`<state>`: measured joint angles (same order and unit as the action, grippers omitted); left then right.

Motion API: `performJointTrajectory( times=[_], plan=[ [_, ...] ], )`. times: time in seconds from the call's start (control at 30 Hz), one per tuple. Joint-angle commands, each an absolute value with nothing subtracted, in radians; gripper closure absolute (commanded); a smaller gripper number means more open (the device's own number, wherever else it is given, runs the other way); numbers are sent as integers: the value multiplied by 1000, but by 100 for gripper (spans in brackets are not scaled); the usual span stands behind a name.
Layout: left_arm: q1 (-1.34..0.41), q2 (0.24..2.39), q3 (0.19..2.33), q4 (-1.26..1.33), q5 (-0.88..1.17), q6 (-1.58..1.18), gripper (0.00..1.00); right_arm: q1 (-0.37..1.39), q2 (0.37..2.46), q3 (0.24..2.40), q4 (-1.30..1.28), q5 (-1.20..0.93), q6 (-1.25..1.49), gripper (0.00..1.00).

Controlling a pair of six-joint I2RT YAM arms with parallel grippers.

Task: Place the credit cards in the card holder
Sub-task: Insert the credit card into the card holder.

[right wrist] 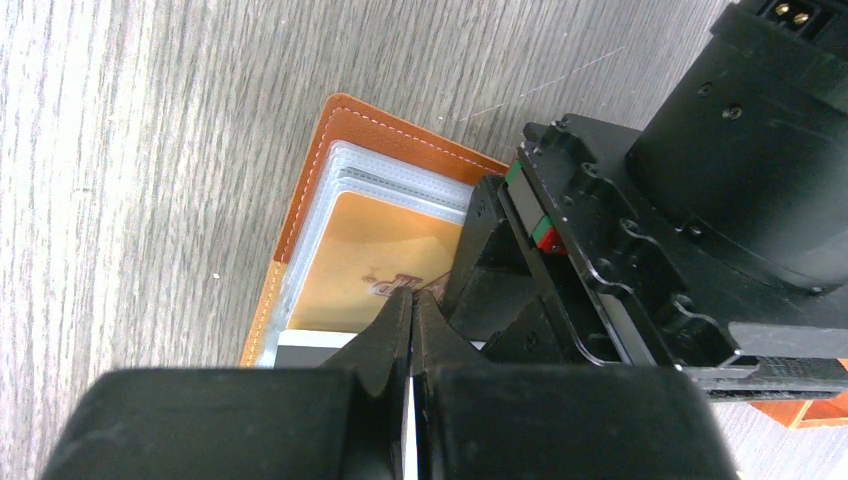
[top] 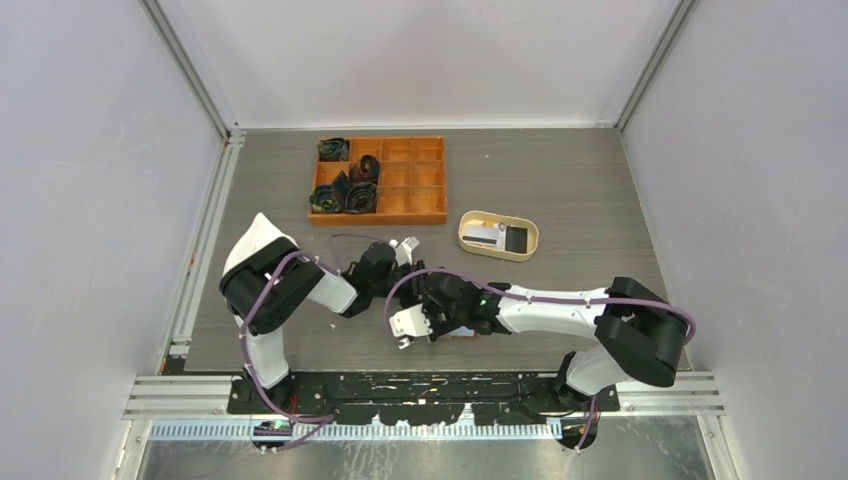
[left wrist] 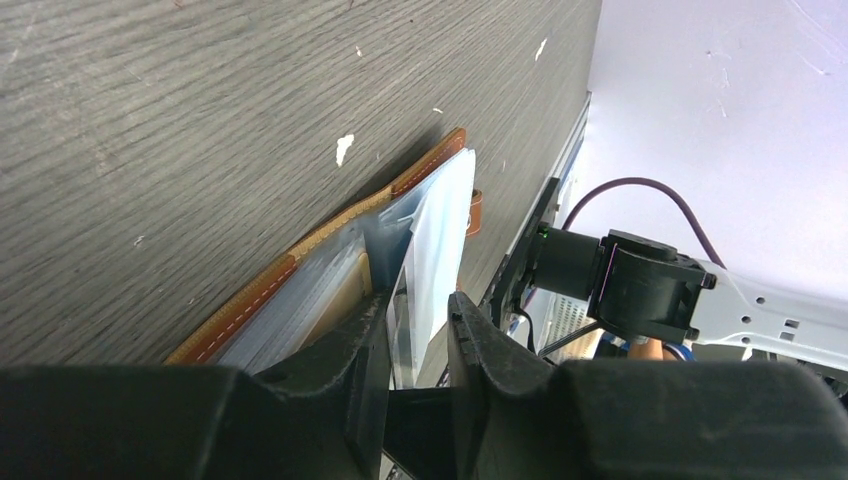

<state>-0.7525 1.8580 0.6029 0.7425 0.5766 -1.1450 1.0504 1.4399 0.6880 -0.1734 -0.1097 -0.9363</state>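
Observation:
The brown card holder (right wrist: 330, 130) lies open on the table, its clear sleeves (right wrist: 345, 165) showing a tan insert. A white-grey credit card (right wrist: 305, 345) sits in a sleeve at its lower end. My right gripper (right wrist: 412, 295) hovers over the holder, shut with no card seen in its jaws. My left gripper (left wrist: 418, 305) is at the holder's edge (left wrist: 300, 265). Its jaws are slightly apart, and a pale blue-white sheet (left wrist: 440, 240) stands loose between them. In the top view both wrists meet over the holder (top: 462, 334) and hide most of it.
An oval beige tray (top: 470, 222) behind the grippers holds a white-grey card (top: 484, 236) and a black card (top: 516, 240). An orange compartmented box (top: 420, 180) with dark rolled items stands at the back. The table's near rail (left wrist: 560, 190) runs close to the holder.

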Motion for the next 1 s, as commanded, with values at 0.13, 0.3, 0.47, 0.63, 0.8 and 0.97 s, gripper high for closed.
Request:
performJointTrajectory(
  times=[0.13, 0.3, 0.47, 0.63, 0.8, 0.97],
  plan=[
    [-756, 1809, 591, 608, 536, -1092, 71, 1025, 1406, 702, -185, -117, -933, 97],
    [-756, 1784, 589, 587, 529, -1086, 70, 1016, 1402, 701, -193, -124, -932, 97],
    [-756, 1760, 586, 551, 510, -1073, 69, 1002, 1397, 697, -202, -127, -940, 97],
    [-756, 1725, 574, 537, 490, -1068, 69, 988, 1393, 695, -211, -132, -942, 97],
    [-756, 1671, 560, 534, 471, -1070, 69, 972, 1381, 692, -226, -158, -933, 97],
    [-756, 1616, 540, 534, 453, -1064, 69, 924, 1324, 719, -304, -300, -900, 95]
  ],
)
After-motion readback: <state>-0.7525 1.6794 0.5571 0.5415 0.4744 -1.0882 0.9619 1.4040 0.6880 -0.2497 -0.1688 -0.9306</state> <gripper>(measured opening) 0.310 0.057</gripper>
